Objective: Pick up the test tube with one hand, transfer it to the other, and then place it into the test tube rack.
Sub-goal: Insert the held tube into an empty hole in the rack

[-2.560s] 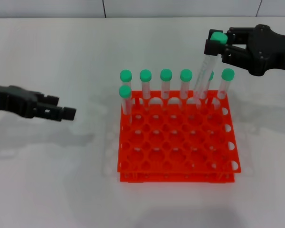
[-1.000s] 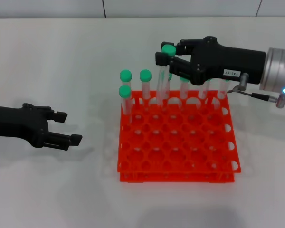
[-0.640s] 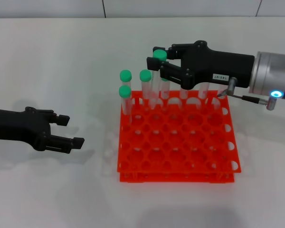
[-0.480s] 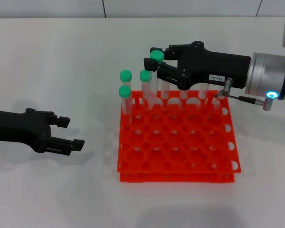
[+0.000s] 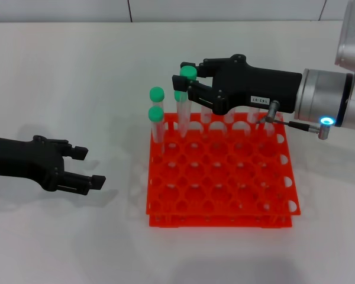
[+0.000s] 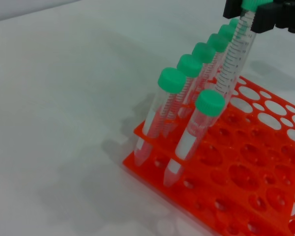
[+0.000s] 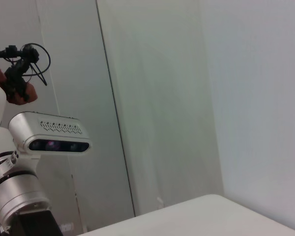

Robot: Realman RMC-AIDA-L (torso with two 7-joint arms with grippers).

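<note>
White table (image 5: pixel 77 83); right gripper (image 5: pixel 187 83) holds test tube (image 5: pixel 183 105) upright, cap up.

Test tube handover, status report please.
Right gripper shut on test tube, above test tube rack back row. Left gripper open, empty, left of rack. Racked tubes crowd the path.

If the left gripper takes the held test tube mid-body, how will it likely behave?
Probably stiff and light: the test tube looks like empty clear plastic. Its smooth round wall may slip or pivot. The right gripper holds only the green cap end, so it hangs roughly upright.
</note>
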